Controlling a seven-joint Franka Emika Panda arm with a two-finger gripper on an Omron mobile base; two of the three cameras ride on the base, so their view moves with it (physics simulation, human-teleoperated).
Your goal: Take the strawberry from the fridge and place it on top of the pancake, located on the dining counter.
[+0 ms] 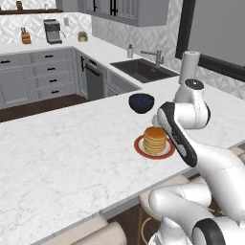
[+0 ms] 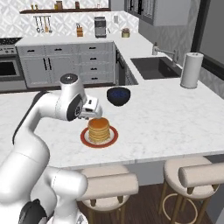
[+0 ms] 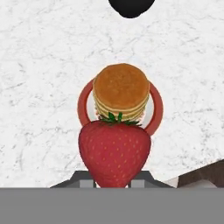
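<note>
A white robot arm holds the strawberry (image 3: 114, 153) clamped in its gripper (image 3: 114, 181), the two dark finger tips closed against the berry's lower sides as seen from the hand camera. The red fruit, green leaves pointing toward the pancake (image 3: 121, 91), hangs on the near side of the stack and above the dining counter (image 3: 39, 65), not touching either. The pancake stack sits on its red-orange plate (image 3: 83, 105), close to the near edge of the white marble counter; in the right base view the gripper (image 2: 90, 109) hovers just left of and slightly above the pancake (image 2: 99, 129), and the berry itself cannot be made out there. In the left base view the arm's forearm crosses just right of the pancake (image 1: 155, 139), hiding the hand. Beyond the stack, a dark blue bowl (image 2: 118, 96) rests on the same counter. Farther from the pancake, a paper towel roll (image 2: 190, 70) stands beside the sink (image 2: 154, 66). Farthest back, a coffee machine (image 2: 100, 26) sits on the grey-cabinet kitchen counter (image 2: 65, 40). Padded stools (image 2: 109, 186) stand below the near edge of the dining counter.
</note>
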